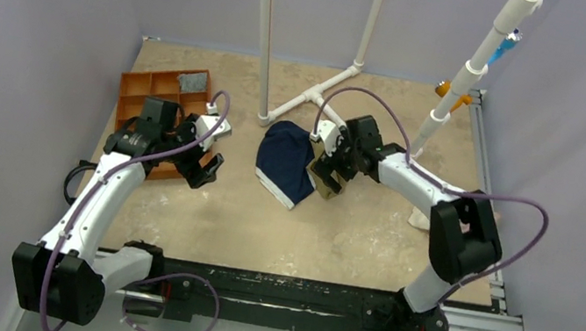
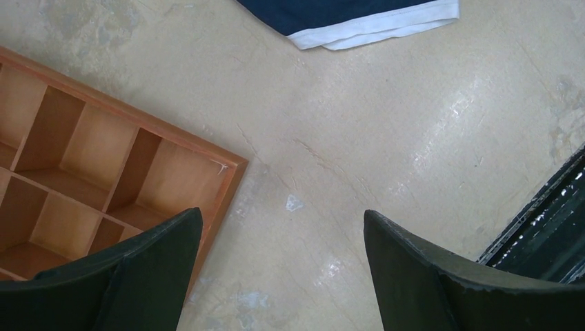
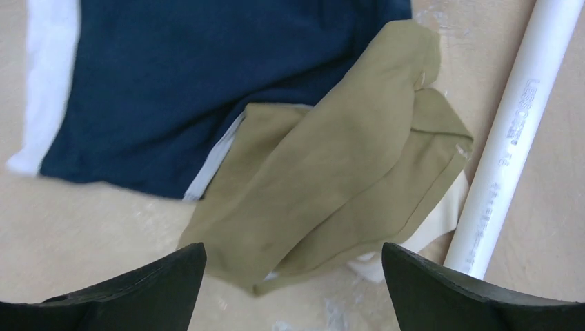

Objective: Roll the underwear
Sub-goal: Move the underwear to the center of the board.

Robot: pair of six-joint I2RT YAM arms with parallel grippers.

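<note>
Table (image 1: 262, 223): sandy, worn surface carrying everything else; only the top view shows it whole.

Pipe frame (image 1: 265, 37): white uprights and a base beyond both grippers. The right wrist view shows just one pipe (image 3: 510, 131), lying ahead-right of its fingers.

Tray (image 1: 133, 96): orange, divided into compartments, under and behind the left gripper (image 1: 201, 171). The left wrist view shows its near corner (image 2: 172, 138) beside the left finger, the visible compartments bare. The top view alone shows a grey item (image 1: 193, 81) in a far compartment.

Underwear (image 1: 285, 163): navy with white trim, lying flat on the table, just left of the right gripper (image 1: 325, 175) and well to the right of the left one. The left wrist view catches only its trimmed edge (image 2: 372, 21), far ahead of the fingers. The right wrist view shows it (image 3: 207, 76) ahead-left.

Olive garment (image 3: 331, 179): crumpled, overlapping the underwear's edge, directly ahead of the right gripper (image 3: 293, 248). The top view largely hides it beneath that gripper. A pale cloth (image 3: 441, 214) peeks out from under it.

Grippers: the left (image 2: 283, 215) and the right both stand wide apart, holding nothing.
</note>
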